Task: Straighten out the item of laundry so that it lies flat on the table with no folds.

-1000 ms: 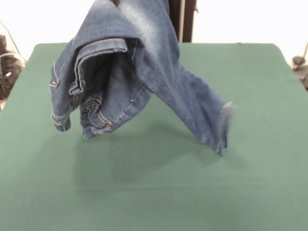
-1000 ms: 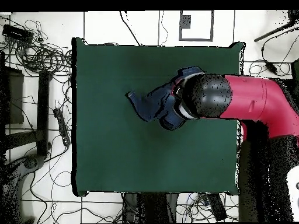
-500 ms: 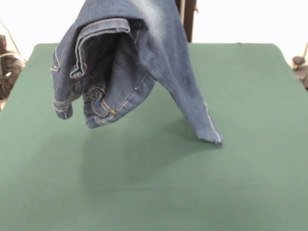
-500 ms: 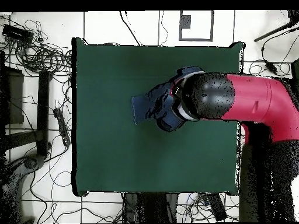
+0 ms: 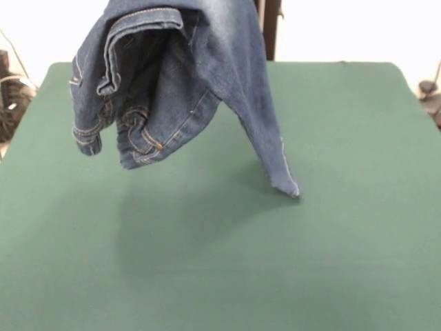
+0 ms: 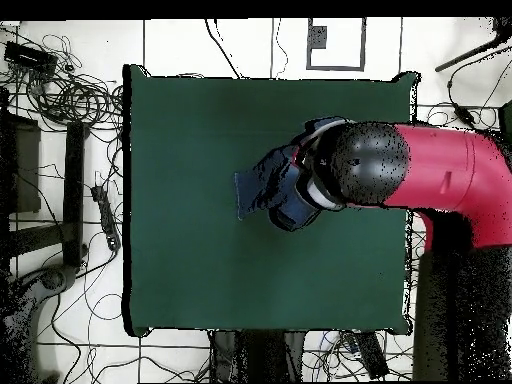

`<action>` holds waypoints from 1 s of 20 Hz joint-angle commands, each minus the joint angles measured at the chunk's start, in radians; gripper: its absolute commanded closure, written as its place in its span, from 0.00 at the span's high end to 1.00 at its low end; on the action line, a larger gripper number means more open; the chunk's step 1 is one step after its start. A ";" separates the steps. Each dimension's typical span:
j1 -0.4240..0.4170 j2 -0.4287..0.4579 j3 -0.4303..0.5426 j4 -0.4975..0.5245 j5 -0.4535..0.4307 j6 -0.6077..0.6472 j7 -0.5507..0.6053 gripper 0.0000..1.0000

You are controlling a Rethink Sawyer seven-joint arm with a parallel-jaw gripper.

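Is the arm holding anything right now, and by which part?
The jeans hang lifted above the table, so they are held; the grip point is hidden.

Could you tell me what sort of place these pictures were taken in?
Most likely a robotics lab or test cell, not a home. A red robot arm dangles the jeans over a table covered in green cloth, and loose cables sprawl over the tiled floor around it.

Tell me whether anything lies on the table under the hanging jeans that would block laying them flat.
Nothing visible does. The jeans hang above bare green table; only their shadow lies beneath.
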 commanded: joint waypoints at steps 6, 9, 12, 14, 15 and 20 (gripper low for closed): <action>0.044 -0.048 0.060 -0.020 0.046 0.132 -0.113 0.00; 0.045 -0.057 0.061 -0.021 0.044 0.131 -0.116 0.00; 0.050 -0.067 0.059 -0.027 0.043 0.145 -0.110 0.00; 0.052 -0.064 0.061 -0.043 0.043 0.161 -0.109 0.00; 0.053 -0.063 0.062 -0.051 0.042 0.170 -0.109 0.00; 0.055 -0.064 0.063 -0.053 0.045 0.169 -0.113 0.00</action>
